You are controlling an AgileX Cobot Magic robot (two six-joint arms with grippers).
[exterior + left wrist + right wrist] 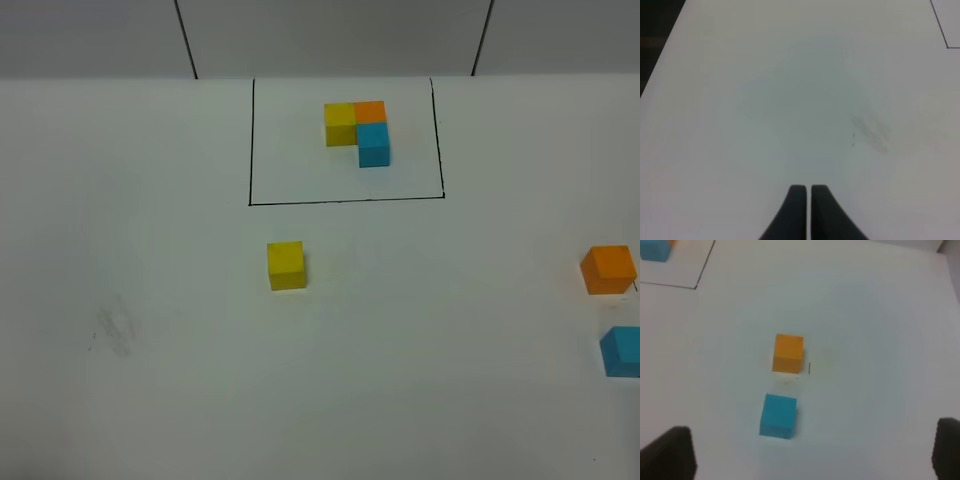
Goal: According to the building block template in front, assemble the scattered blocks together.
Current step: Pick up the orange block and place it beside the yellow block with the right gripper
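Loose blue cube (622, 352) (overhead) partly off-frame

A white table (150, 400) is lying beneath the left gripper (805, 188) and spreading out ahead of it. A faint grey smudge (871, 131) is showing on the surface, a little ahead of that gripper and toward its right. Beyond the table edge on its left, a dark strip (652, 30) is showing, possibly floor. Far ahead, a pale wall (330, 35) is standing, with two dark lines (186, 40) running up it.
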